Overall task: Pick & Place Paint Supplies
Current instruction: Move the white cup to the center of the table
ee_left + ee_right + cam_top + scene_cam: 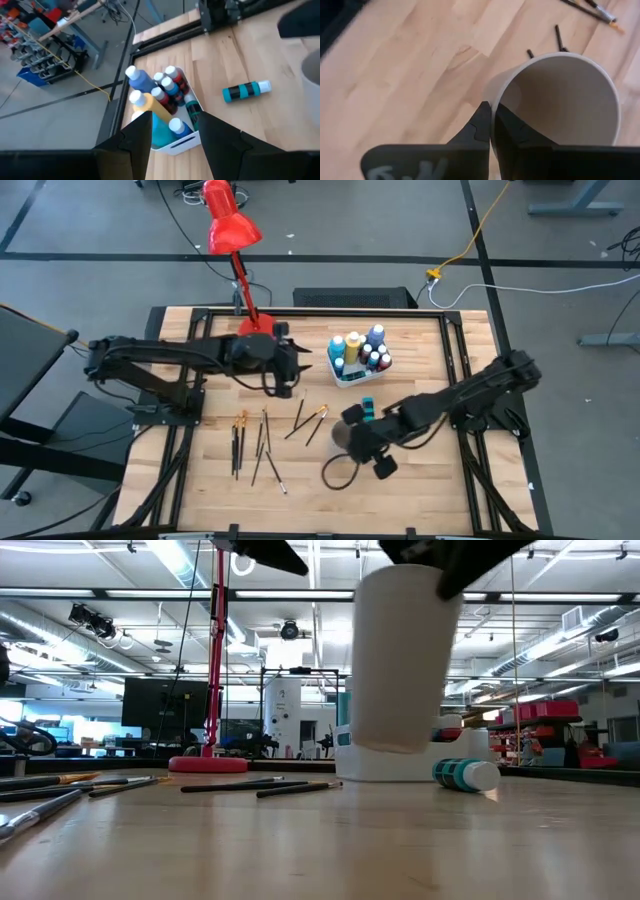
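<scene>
Right wrist view, cup (560,100) rim pinched between right fingers (482,125)

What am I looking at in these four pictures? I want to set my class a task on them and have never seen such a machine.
Two robot arms work at a wooden table. One picture looks down from above, one sits level with the tabletop, and two are taken from the arms' wrists. The right tool is shut on the rim of a white cup, lifted clear of the wood. The left tool hangs open, pointing toward a white tray of paint bottles. Brushes and one teal bottle lie loose; a red lamp stands behind.
</scene>
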You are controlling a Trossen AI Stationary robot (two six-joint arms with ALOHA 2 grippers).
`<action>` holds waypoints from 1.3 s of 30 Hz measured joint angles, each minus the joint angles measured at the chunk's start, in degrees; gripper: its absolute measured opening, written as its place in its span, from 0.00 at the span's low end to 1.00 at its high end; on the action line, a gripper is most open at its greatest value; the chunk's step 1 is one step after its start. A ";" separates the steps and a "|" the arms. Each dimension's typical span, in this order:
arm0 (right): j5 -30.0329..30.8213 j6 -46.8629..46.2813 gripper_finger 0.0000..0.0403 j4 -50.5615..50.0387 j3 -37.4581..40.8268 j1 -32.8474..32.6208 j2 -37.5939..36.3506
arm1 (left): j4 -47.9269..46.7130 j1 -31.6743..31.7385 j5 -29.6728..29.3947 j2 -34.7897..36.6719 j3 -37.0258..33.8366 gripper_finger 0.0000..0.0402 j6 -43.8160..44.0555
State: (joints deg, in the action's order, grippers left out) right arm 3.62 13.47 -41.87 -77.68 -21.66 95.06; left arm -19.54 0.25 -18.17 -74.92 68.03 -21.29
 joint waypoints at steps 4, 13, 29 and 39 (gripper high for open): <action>-2.15 5.87 0.01 -1.58 -6.03 3.23 4.42 | -1.27 0.00 -0.09 1.26 0.00 0.42 0.04; -10.34 8.84 0.02 -2.93 -7.36 7.14 9.07 | -5.76 0.00 -0.16 1.52 0.00 0.42 1.25; -6.55 12.51 0.03 -2.10 -6.18 8.49 10.15 | -5.41 0.00 -0.09 1.47 0.00 0.42 2.88; -4.44 10.29 0.19 -2.97 -6.02 8.32 10.11 | -5.46 -0.01 -0.24 1.47 0.00 0.42 2.75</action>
State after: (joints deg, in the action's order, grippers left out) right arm -0.82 23.76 -44.84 -83.70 -13.34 105.16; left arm -24.99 0.24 -18.41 -73.45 68.03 -18.54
